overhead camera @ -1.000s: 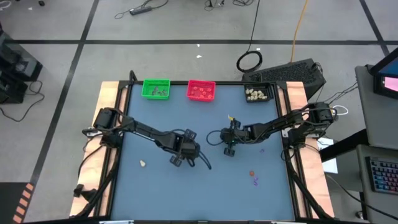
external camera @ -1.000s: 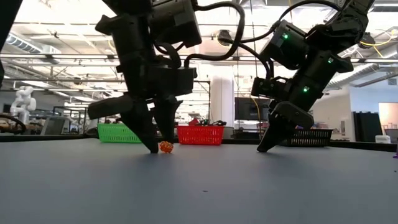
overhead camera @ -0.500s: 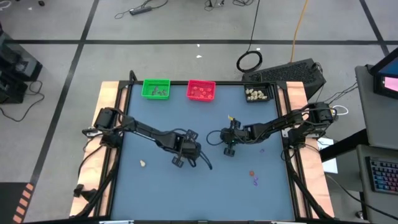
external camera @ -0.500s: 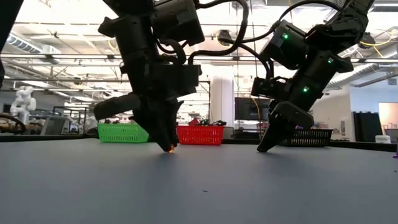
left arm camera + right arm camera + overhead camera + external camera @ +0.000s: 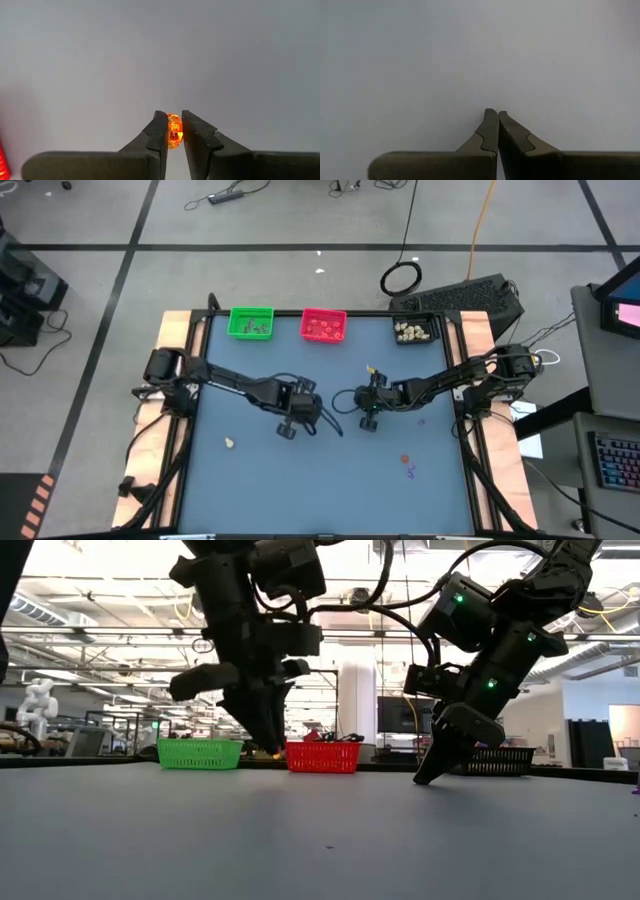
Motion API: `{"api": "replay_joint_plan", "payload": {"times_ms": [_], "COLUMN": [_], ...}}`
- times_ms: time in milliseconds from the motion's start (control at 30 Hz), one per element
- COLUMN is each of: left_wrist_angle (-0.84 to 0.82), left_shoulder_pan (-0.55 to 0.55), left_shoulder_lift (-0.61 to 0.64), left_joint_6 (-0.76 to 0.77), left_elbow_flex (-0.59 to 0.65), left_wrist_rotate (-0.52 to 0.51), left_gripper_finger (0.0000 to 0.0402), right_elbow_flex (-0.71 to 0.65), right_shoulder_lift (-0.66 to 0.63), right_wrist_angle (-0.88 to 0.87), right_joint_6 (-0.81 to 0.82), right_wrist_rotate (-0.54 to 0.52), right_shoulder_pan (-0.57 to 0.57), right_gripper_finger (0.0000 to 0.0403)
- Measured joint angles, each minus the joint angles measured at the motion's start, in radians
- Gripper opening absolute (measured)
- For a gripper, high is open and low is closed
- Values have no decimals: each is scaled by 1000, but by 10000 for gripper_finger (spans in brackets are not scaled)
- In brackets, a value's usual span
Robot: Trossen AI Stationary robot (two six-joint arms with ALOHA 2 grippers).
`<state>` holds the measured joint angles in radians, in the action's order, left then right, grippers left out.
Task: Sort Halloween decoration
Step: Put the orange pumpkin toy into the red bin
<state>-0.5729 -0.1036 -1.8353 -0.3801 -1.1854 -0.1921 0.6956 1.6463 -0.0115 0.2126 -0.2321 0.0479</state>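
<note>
Trinket: a tiny orange bead (image 5: 173, 131) sits pinched between the tips of the left claw (image 5: 171, 131), lifted clear of the table (image 5: 330, 480) near its middle.
Left claw: nearly closed, only the bead's width between the fingers; in the low view it (image 5: 264, 748) hangs above the surface, in line with the gap between the green tray (image 5: 198, 753) and the red tray (image 5: 322, 756).
Right claw: shut on nothing (image 5: 497, 122), tips down at the table right of centre (image 5: 368, 423).
Handling: I'd judge the bead very light, hard and rather slick, so it could pop out of a tip grip; holding it across its middle, as here, looks right, and a gentle carry should do.
Rest of the set: a cream piece (image 5: 230, 443) lies at the left of the table, an orange one (image 5: 405, 459) and a purple one (image 5: 410, 472) at the right; more sit in the trays, the cream ones in the black tray (image 5: 416, 331).
Change: a second ago the left claw stood about half open on the table, astride the bead; then it closed, and now it has risen with the bead and moved a little toward the trays. The right arm has not moved.
</note>
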Motion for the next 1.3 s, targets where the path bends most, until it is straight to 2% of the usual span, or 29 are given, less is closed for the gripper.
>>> {"api": "replay_joint_plan", "payload": {"times_ms": [233, 500, 633, 800, 967, 1133, 1300], "left_wrist_angle": [30, 266, 435, 538, 508, 515, 510], "left_shoulder_pan": [103, 385, 530, 656, 712, 712, 710], "left_shoulder_lift": [47, 68, 50, -24, -110, -116, -112], "left_joint_6": [27, 34, 36, 62, 87, 88, 114], "left_elbow_flex": [0, 0, -2, -20, -74, -90, -107], "left_wrist_rotate": [0, 6, 101, 211, 256, 262, 263], "left_gripper_finger": [51, 51, 51, 51, 51, 56, 97], "right_elbow_flex": [0, 0, 0, -1, -1, -1, -1], "right_shoulder_lift": [0, 0, 0, 0, 0, 0, 0], "right_wrist_angle": [0, 4, 7, 15, 19, 26, 26], "right_joint_6": [0, 0, -7, -15, -15, -16, -15], "right_wrist_rotate": [1, 1, 0, 0, 0, 0, 0], "right_shoulder_pan": [0, 0, 0, 0, 0, 0, 0], "right_gripper_finger": [0, 0, 0, 0, 0, 0, 7]}}
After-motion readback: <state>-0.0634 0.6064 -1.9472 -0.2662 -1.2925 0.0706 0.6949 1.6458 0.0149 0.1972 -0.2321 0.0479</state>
